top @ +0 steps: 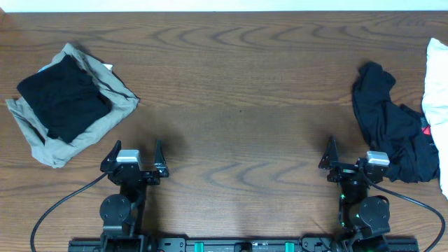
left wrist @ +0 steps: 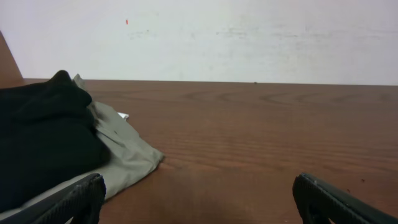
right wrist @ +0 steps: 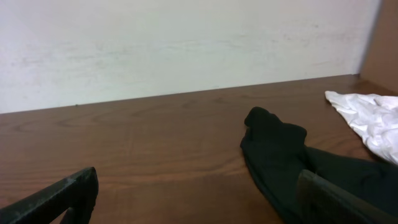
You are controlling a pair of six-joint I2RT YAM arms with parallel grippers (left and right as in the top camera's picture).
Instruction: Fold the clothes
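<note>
A folded black garment (top: 64,98) lies on top of a folded khaki-grey garment (top: 105,119) at the table's left; both show in the left wrist view, black garment (left wrist: 43,134) on khaki-grey one (left wrist: 127,152). A crumpled black garment (top: 392,126) lies at the right, also in the right wrist view (right wrist: 280,155). My left gripper (top: 133,157) is open and empty near the front edge, its jaws (left wrist: 199,199) apart just right of the khaki piece. My right gripper (top: 353,161) is open and empty, its jaws (right wrist: 199,199) apart, the right finger beside the crumpled black garment.
A white cloth (top: 437,105) lies at the far right edge, also in the right wrist view (right wrist: 367,118). A pale wall stands behind the table's far edge. Bare wood table (top: 238,105) lies between the two piles.
</note>
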